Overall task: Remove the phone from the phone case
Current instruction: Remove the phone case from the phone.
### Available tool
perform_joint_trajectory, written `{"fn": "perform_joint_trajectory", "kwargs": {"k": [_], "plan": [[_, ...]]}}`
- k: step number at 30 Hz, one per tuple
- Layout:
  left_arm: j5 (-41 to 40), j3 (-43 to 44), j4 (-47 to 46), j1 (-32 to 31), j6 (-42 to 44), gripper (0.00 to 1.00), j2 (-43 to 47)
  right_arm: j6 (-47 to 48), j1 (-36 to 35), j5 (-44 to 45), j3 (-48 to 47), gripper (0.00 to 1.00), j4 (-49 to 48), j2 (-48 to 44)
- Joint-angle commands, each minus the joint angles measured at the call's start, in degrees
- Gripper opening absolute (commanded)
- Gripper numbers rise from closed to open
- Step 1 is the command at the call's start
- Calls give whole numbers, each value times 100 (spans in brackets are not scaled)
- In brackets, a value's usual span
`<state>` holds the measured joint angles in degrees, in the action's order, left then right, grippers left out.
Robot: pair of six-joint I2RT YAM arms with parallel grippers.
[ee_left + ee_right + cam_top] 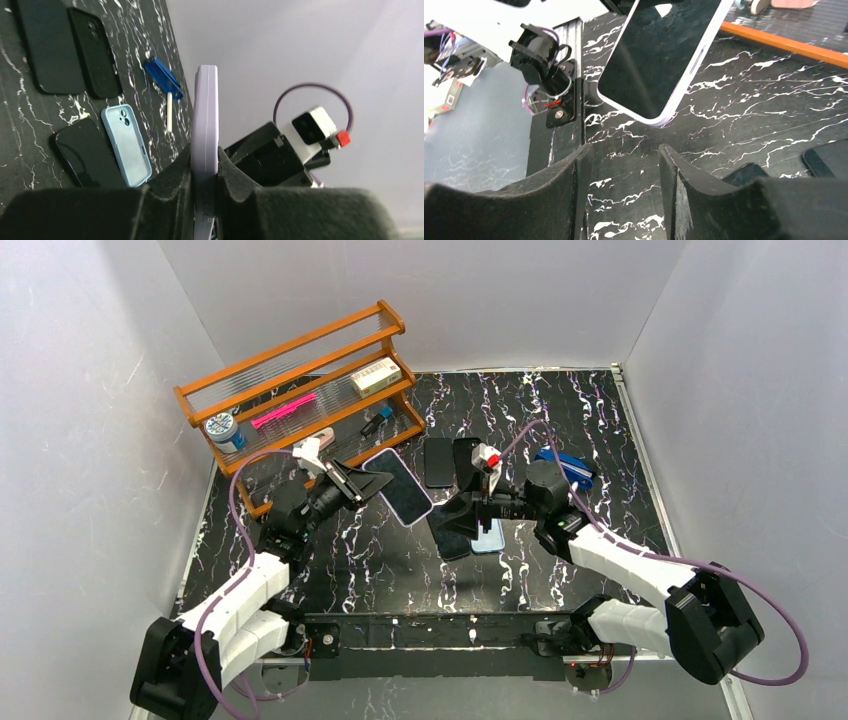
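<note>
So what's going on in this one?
The left tool is clamped on the edge of a lilac-rimmed phone, holding it up in front of the right arm. The right tool is open and empty, facing the phone's screen without touching it. A light blue case and a dark phone lie side by side on the table.

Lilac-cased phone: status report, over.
Left end effector shut on lilac-cased black-screened phone. Right end effector open, facing the screen, not touching. Phone not yet out of its case. Nothing between the two.
</note>
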<state>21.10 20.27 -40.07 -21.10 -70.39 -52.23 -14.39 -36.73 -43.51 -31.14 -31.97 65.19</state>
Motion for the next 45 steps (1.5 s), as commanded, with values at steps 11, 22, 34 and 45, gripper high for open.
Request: {"fn": "perform_joint_trajectory", "kwargs": {"k": [11,22,34,45], "plan": [[2013,1038,79,35,1176,0,-141,625,-1,-1194,-918,60,1058,320],[2257,1185,80,36,1147,0,-103,330,-10,-2035,-1198,48,700,751],[2335,1225,61,-28,1009,0,23,294,-44,-2505,-1360,40,539,951],[2400,1260,61,-123,967,0,84,202,-104,-2601,-1503,30,475,990]]}}
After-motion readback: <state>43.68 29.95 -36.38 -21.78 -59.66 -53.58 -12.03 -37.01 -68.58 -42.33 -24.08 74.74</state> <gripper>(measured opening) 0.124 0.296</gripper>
